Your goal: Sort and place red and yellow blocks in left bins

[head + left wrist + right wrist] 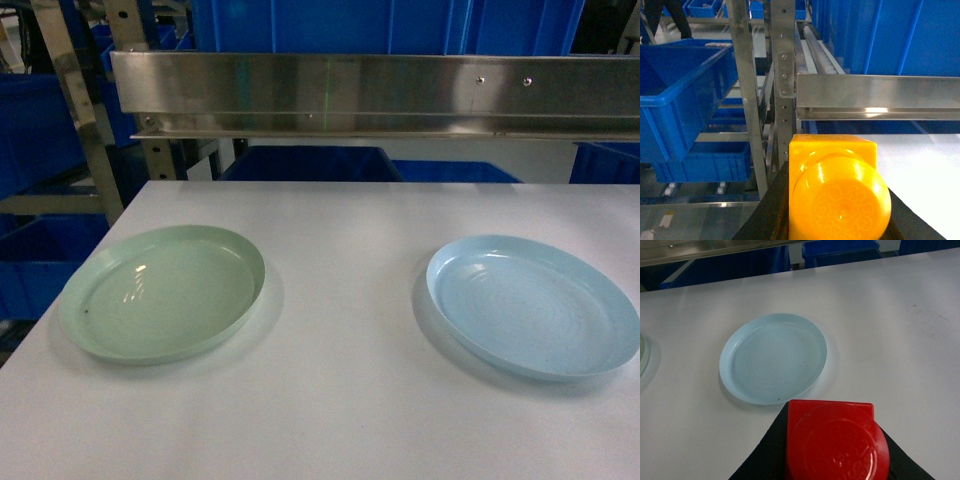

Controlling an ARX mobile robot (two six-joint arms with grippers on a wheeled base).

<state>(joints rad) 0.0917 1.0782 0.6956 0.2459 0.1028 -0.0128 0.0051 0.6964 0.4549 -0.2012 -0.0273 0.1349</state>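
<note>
Yellow two-stud brick (835, 192) sits clamped in our left end effector (832, 220) off the bench's (330, 400) left edge, facing the blue crate (682, 95). Our right end effector (835, 460) grips the red brick (835, 440) above the pale blue plate (774, 357); open bench lies beyond.

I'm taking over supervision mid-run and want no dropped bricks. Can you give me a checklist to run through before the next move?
1. Yellow brick held in left tool: ok, it fills the left wrist view between dark fingers.
2. Red brick held in right tool: ok.
3. Blue crate in sight of left arm: ok, on the rack ahead to the left.
4. Crate free of obstructions inside: cannot tell.
5. Green plate and blue plate hold no bricks: ok.
6. Right arm near a crate: not ok, it is above the table.
</note>
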